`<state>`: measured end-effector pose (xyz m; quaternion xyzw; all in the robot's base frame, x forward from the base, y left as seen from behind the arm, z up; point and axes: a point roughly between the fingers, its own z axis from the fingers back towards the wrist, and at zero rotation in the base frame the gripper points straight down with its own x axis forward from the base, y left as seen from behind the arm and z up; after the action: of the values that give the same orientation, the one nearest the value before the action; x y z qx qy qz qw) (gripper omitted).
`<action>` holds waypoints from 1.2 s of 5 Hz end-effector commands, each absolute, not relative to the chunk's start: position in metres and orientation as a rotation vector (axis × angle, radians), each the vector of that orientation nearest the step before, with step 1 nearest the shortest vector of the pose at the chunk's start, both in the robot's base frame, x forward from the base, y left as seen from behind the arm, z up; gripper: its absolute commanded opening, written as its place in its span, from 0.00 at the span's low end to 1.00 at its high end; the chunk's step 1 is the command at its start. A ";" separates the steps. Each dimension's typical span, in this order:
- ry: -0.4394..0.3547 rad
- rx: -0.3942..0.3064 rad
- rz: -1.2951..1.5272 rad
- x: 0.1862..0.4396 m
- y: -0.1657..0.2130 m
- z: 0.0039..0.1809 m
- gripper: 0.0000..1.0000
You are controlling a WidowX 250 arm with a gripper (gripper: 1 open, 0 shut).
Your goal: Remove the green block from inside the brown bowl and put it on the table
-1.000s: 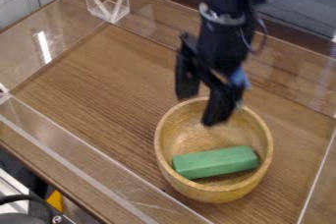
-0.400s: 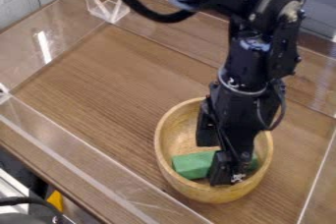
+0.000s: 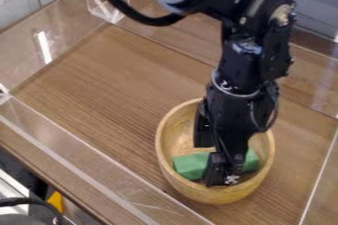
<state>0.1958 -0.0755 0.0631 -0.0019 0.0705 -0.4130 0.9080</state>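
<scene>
A: Where is the block (image 3: 199, 162)?

B: In the bowl (image 3: 175, 130), lying flat on the bottom. Both its ends show; the middle is hidden behind the arm.

A: And the claw (image 3: 224, 167)?

B: Pointing down inside the bowl, right over the block, its jaws spread wide and released. 1 finger (image 3: 230, 174) reaches near the bowl's front wall. I cannot tell whether it touches the block.

A: The bowl itself?

B: Upright on the table (image 3: 106, 81), near the front right, with clear walls (image 3: 79, 180) around the edge.
</scene>
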 end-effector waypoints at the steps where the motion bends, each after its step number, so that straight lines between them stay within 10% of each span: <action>1: 0.087 0.001 -0.854 0.202 -0.071 0.071 1.00; 6: 0.067 -0.022 -0.856 0.207 -0.058 0.067 1.00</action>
<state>0.2020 -0.0588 0.0576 -0.0135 0.0561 -0.4179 0.9066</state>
